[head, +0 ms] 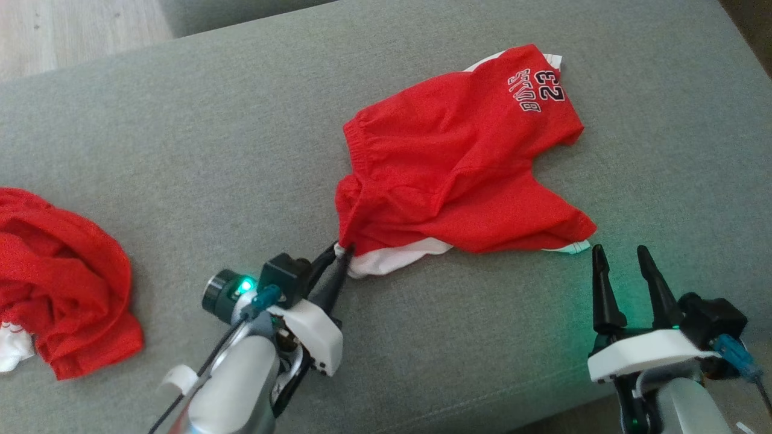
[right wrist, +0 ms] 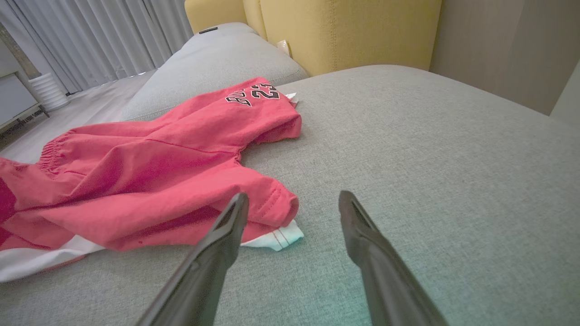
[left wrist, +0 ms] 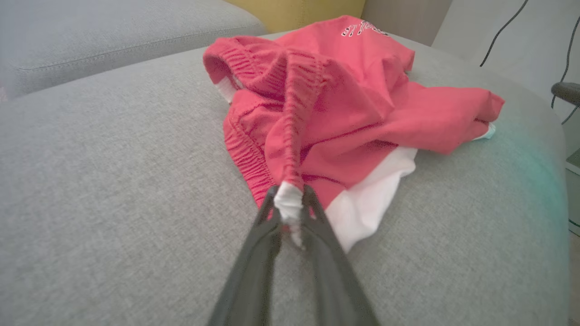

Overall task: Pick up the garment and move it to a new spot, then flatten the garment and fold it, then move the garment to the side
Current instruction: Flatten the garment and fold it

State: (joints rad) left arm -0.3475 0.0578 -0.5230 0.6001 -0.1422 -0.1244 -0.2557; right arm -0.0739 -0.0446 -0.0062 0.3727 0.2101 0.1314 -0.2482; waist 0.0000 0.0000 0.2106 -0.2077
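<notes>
Left wrist view: left tool [left wrist: 290, 199] nips the garment [left wrist: 362, 99] by a white edge; right wrist view: right tool [right wrist: 293, 199] gapes empty beside it.

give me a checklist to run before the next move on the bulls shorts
1. Left gripper pinches the shorts: ok, a white edge is clamped in it.
2. Right gripper open: ok, jaws wide apart.
3. Right gripper holding the shorts: not ok, the near corner lies beside it, ungripped.
4. Shorts flat: not ok, bunched and creased on the cushion.
5. Other red garment out of the way: ok, it lies apart to the left.
6. Left grip firm enough to lift: cannot tell.
</notes>
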